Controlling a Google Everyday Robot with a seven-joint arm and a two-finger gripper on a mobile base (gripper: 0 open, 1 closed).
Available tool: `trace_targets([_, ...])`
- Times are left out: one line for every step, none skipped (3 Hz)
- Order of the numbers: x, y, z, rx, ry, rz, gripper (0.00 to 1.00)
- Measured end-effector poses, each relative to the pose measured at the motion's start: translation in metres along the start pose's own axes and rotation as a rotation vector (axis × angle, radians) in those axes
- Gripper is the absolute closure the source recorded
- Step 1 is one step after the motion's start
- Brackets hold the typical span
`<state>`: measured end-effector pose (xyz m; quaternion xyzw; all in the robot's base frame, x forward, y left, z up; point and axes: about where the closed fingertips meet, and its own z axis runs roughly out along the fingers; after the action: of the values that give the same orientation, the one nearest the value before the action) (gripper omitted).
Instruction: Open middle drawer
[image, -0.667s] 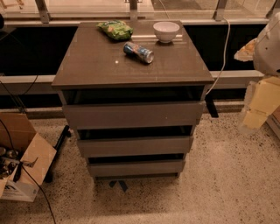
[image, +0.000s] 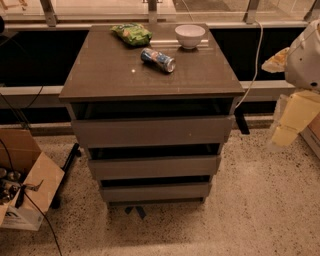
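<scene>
one tool hangs well right of the middle drawer; it is open.

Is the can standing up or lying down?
Lying down: the can rests on its side on the cabinet top. The claw hangs at the far right.

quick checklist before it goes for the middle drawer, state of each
1. Middle drawer front visible, unblocked: ok.
2. Gripper at the drawer: not ok; it hangs at the right edge, apart from the cabinet.
3. Handle: not ok; flat front, only a dark gap above.
4. Can on its side on the cabinet top, might roll if jolted: not ok.
5. How far out the drawer sits: cannot tell.
</scene>
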<state>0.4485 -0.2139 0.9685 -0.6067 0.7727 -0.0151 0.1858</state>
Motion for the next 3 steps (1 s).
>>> trace_targets([0.0072, -0.0157, 0.0252, -0.014, -0.082, 0.013, 0.00])
trace_targets([0.0065, -0.0170, 0.0309, -0.023, -0.091, 0.013, 0.00])
trace_targets([0.0074, -0.0159, 0.0352, -0.032, -0.079, 0.025, 0.00])
